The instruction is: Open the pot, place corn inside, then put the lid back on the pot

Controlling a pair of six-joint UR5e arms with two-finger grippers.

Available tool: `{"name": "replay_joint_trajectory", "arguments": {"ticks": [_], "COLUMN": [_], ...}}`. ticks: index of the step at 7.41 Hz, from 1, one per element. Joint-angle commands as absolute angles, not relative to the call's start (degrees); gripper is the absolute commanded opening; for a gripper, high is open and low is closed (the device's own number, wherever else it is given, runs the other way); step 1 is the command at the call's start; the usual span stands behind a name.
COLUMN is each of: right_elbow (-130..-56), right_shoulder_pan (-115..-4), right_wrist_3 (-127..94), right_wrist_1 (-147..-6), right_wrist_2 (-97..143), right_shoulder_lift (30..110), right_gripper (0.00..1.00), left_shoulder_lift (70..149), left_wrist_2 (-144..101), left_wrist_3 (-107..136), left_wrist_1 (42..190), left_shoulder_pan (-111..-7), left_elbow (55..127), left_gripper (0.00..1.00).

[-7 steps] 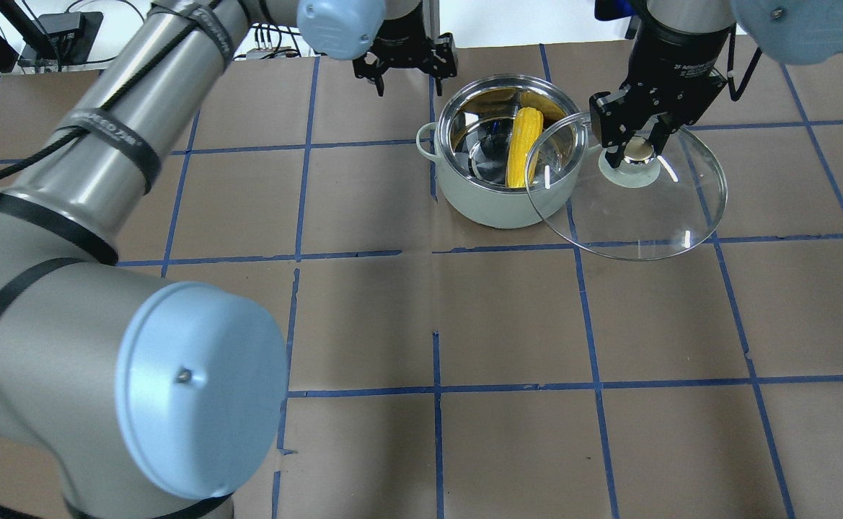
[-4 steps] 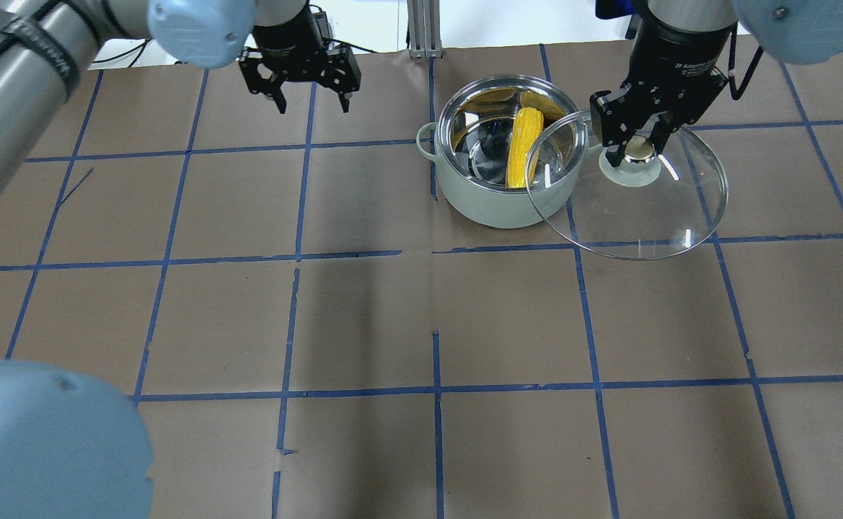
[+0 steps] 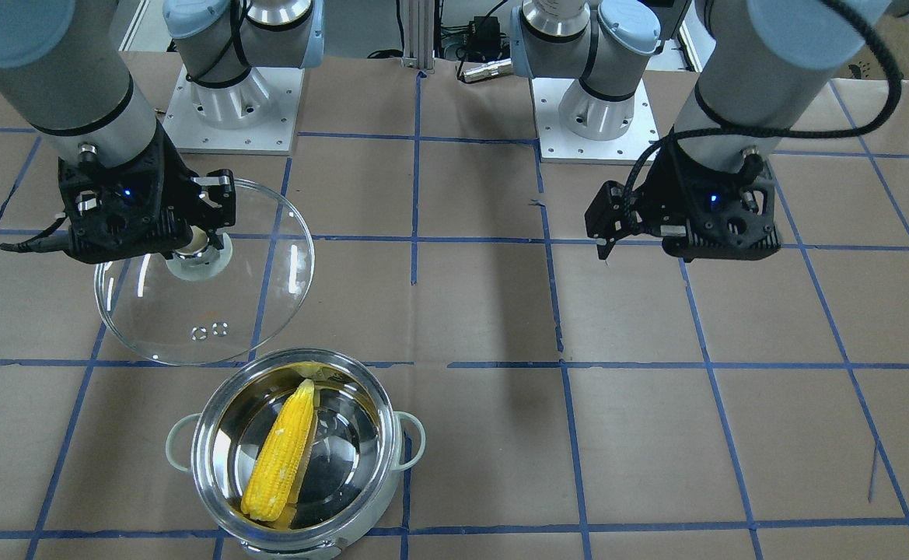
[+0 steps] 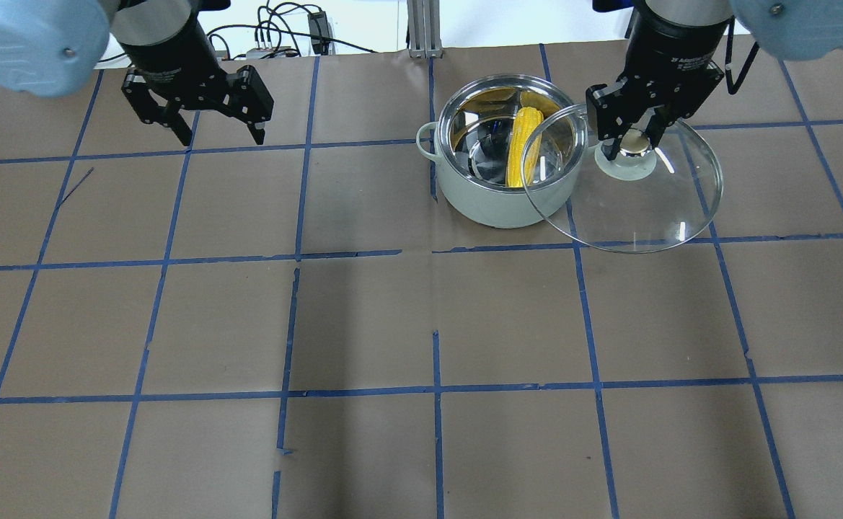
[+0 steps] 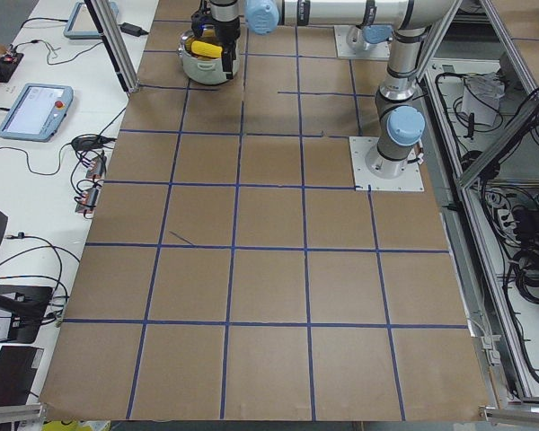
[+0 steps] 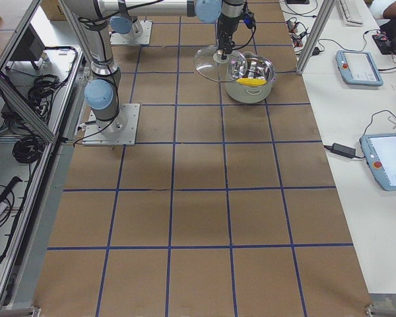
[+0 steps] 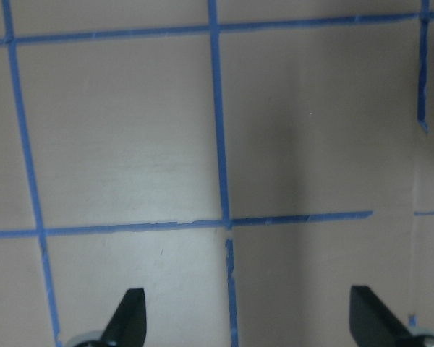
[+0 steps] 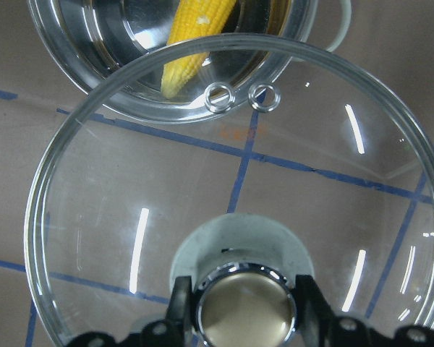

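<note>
The pot (image 4: 493,205) stands open at the table's far side, right of centre, and also shows in the front-facing view (image 3: 213,424). The corn (image 4: 523,148) lies inside it, leaning on the wall; it shows too in the front-facing view (image 3: 279,455) and the right wrist view (image 8: 195,32). My right gripper (image 4: 634,142) is shut on the knob (image 8: 246,311) of the glass lid (image 4: 637,213). It holds the lid above the table, just right of the pot, with the rim overlapping the pot's edge in the overhead view. My left gripper (image 4: 219,133) is open and empty, far left of the pot.
Brown paper with a blue tape grid (image 4: 435,393) covers the table. The two arm bases (image 3: 228,101) stand at the robot's side. Side benches with tablets (image 6: 360,66) run past the table's far edge.
My left arm has swung left, away from the pot, with its gripper open. My right gripper, holding the lid, has shifted slightly towards the pot.
</note>
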State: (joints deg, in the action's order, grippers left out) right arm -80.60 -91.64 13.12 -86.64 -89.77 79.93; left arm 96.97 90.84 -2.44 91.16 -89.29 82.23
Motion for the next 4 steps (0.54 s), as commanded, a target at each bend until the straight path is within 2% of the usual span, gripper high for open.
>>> {"name": "replay_joint_trajectory", "arguments": {"ticks": [1,4], "right_elbow": [-76.67,-72.16], "right_shoulder_pan": [-95.16,-99.49], "right_wrist_3": [11.44,10.11], "right_wrist_1": [-89.2,-99.71], "right_wrist_2": [-88.77,-88.77], "right_shoulder_lift": [73.6,61.56], "right_gripper": [0.29,0.29], "left_shoulder_lift": [93.86,94.66], "left_wrist_2": [91.41,91.32], "left_wrist_3": [-3.16,-3.16], "left_wrist_1": [91.76,90.88], "left_shoulder_pan": [-88.86,-89.03], "left_elbow": [83.32,83.76], "left_gripper": [1.0,1.0]}}
